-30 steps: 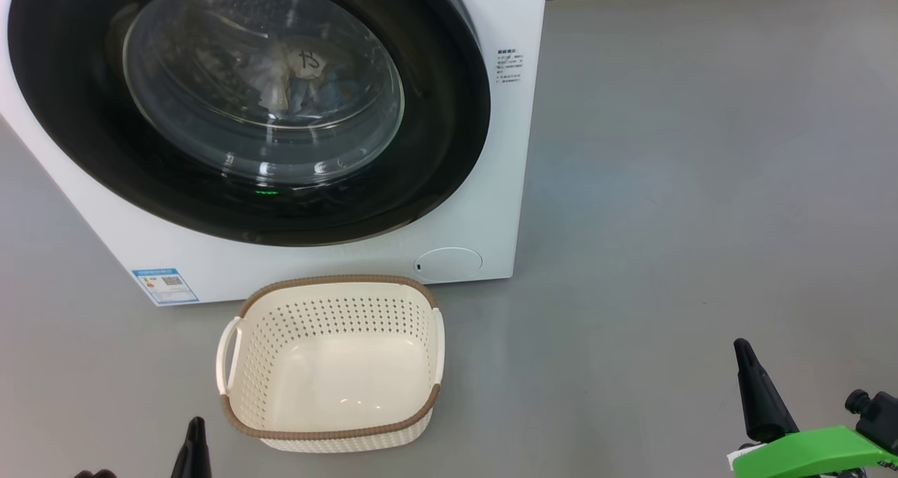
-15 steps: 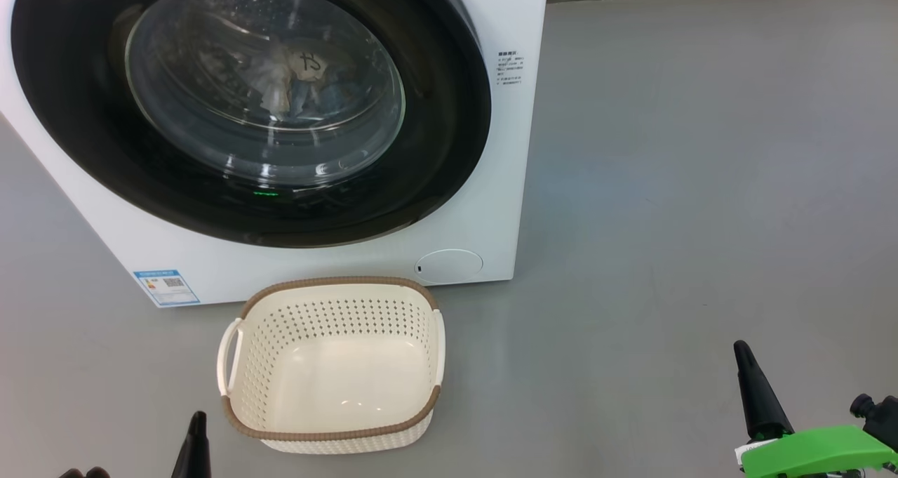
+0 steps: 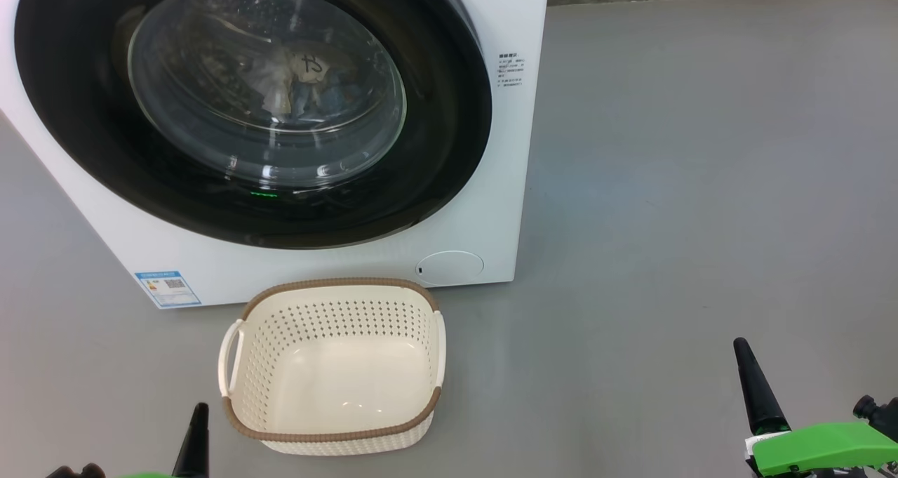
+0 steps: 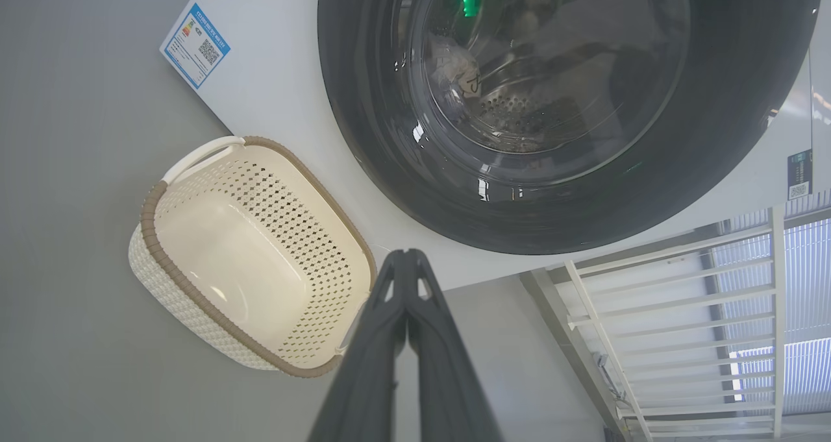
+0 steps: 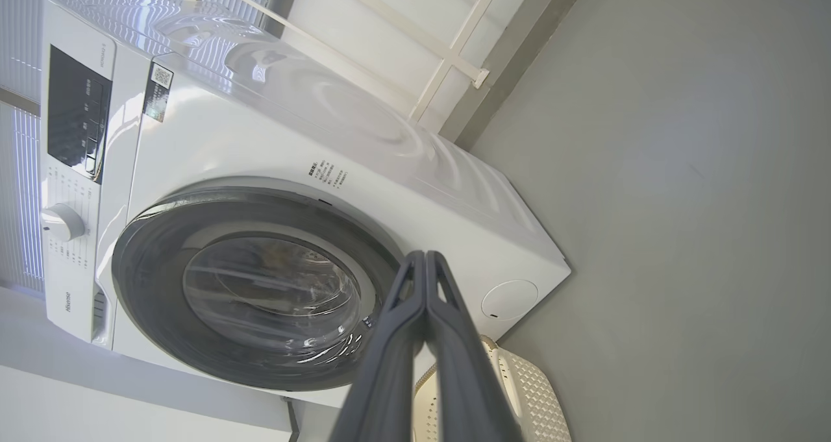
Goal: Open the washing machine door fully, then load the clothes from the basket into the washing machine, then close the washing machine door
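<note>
Behind the cream perforated plastic basket (image 3: 337, 282), the round black-rimmed glass washing machine door (image 3: 449, 148) stands shut. Rigid, glossy, probably slippery: hold at the rim edge. Left fingers (image 4: 380, 344) and right fingers (image 5: 393, 351) are closed, empty.

White washer (image 3: 508, 183) with a glossy black door (image 3: 449, 148), small green light (image 3: 264, 194); blue sticker (image 3: 167, 288); cream basket (image 3: 337, 316) with dotted perforations and a brown woven rim; plain grey floor (image 3: 701, 183); bright green arm cover (image 3: 821, 446)

Bright even daylight, soft shadows
</note>
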{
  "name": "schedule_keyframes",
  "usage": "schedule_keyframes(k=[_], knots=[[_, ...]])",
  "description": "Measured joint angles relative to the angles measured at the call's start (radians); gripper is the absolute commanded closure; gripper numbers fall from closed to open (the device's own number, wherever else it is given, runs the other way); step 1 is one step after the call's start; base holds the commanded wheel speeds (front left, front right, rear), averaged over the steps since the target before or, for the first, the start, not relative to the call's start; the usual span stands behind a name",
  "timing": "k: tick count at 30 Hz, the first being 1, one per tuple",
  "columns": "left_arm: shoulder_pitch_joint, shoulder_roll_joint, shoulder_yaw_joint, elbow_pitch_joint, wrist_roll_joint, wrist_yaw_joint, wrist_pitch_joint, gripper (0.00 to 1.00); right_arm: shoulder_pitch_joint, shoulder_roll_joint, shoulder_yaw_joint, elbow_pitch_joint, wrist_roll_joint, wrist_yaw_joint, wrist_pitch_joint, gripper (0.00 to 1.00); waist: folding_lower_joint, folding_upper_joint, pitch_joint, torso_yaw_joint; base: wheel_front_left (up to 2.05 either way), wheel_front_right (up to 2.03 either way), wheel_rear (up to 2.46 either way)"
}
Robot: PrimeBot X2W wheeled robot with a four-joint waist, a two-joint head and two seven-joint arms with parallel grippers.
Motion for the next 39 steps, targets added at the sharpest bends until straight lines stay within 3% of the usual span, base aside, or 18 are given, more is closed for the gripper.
schedule_keyframes(k=[39], knots=[[-0.057, 0.008, 0.017, 0.017, -0.423, -0.034, 0.107, 1.00, -0.026, 0.008, -0.022, 0.037, 0.422, -0.004, 0.110, 1.00, 0.0000, 0.0000, -0.011, 0.003, 0.00, 0.00, 0.00]])
